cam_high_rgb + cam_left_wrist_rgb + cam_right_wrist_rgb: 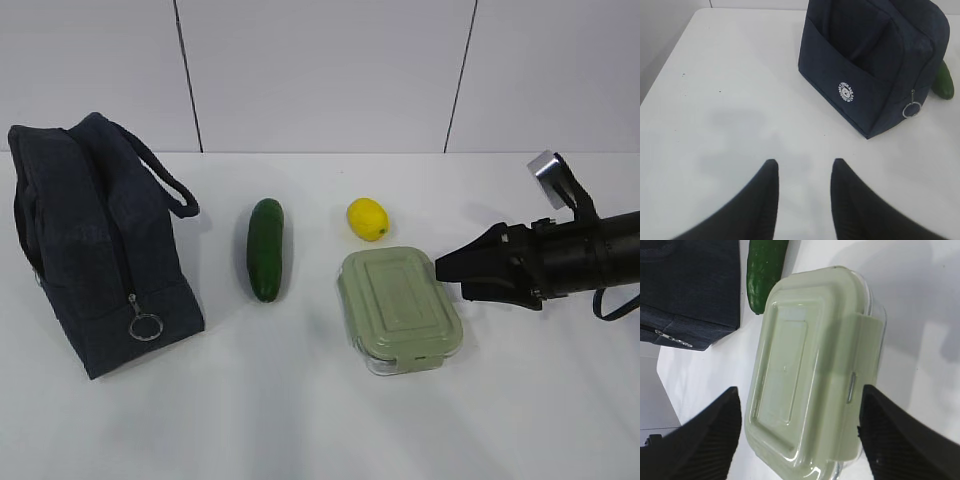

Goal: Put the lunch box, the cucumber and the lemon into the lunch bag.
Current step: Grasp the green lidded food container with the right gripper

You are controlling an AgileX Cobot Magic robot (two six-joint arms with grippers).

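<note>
Four task things stand on the white surface point(300, 400), none of them held. The lunch bag point(95, 240) sits at the far left of the exterior view, upright, its silver ring pull point(144, 326) hanging at the lower end of the zipper line and its handles looping over the top. The cucumber point(266, 248) lies just right of the bag, apart from it, pointing front to back. The lemon point(367, 219) rests farther right and toward the back, near the rear corner of the lunch box point(400, 308) but not touching it.

The right hand point(448, 268) reaches in from the right edge, level with the lunch box and pointing at its right side, close beside the rim. In the right wrist view its two fingers point(710, 440) are spread wide, one to each side of the green lid, with the box lying between them and no contact visible.

The left hand point(802, 172) shows only in the left wrist view, its fingertips apart and empty above bare surface, with the lunch bag well ahead of it to the right, white logo facing the camera.
</note>
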